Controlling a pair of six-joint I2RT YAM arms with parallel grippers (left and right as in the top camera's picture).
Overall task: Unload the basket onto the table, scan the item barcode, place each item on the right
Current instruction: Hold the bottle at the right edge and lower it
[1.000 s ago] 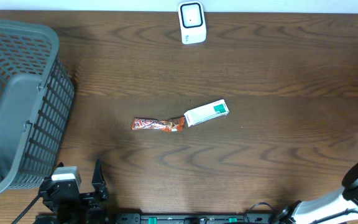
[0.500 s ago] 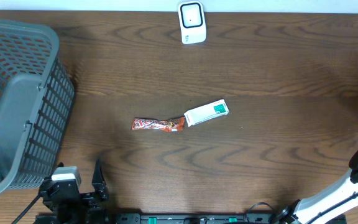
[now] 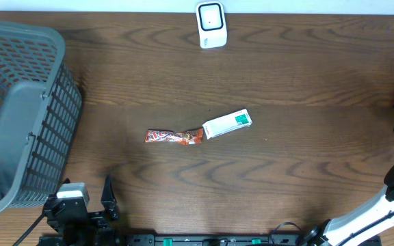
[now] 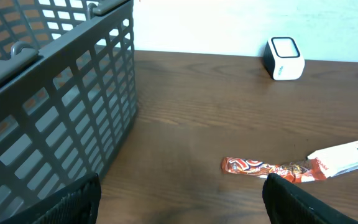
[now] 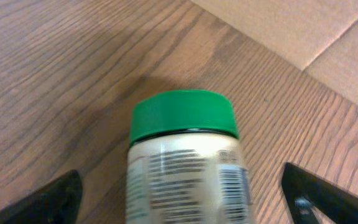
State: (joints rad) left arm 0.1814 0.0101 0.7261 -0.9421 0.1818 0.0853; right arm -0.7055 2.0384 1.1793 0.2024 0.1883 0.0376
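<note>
text readable: none | jar (image 5: 188,168) label and barcode were blurred | red wrapper (image 4: 269,168), white packet (image 4: 344,157): print was too small

L fingers (image 4: 73,205) spread wide; R fingers (image 5: 334,199) likewise, apart.

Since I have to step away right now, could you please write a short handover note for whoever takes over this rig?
Left gripper: open, empty, raised beside the basket.
Right gripper: open, fingers either side of the green-lidded jar at the far right, not gripping it.
Scanner: far side, nothing in front of it.
Candy bar and white-green packet: lying end to end in the middle.
Done: no item is held or at the scanner.
Left: back away from the jar.
</note>
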